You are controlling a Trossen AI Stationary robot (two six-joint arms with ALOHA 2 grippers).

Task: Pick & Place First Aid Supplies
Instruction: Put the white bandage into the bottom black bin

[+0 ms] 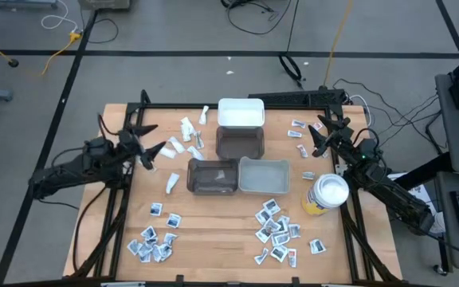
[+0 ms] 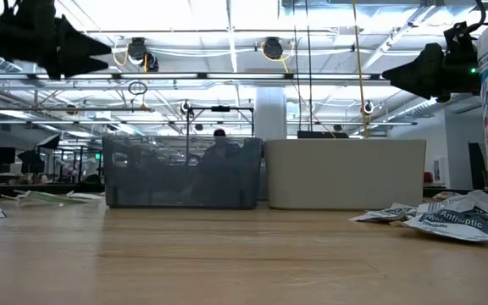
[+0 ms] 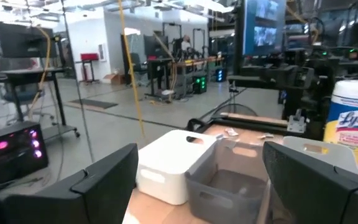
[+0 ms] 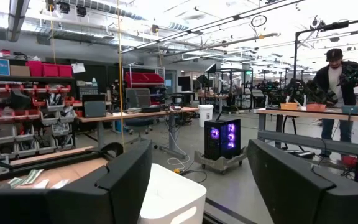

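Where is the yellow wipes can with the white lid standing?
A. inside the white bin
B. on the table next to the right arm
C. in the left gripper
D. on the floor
B: in the high view the yellow can stands upright on the table, close beside the right arm, apart from the white bin, while the left gripper is open and holds nothing.
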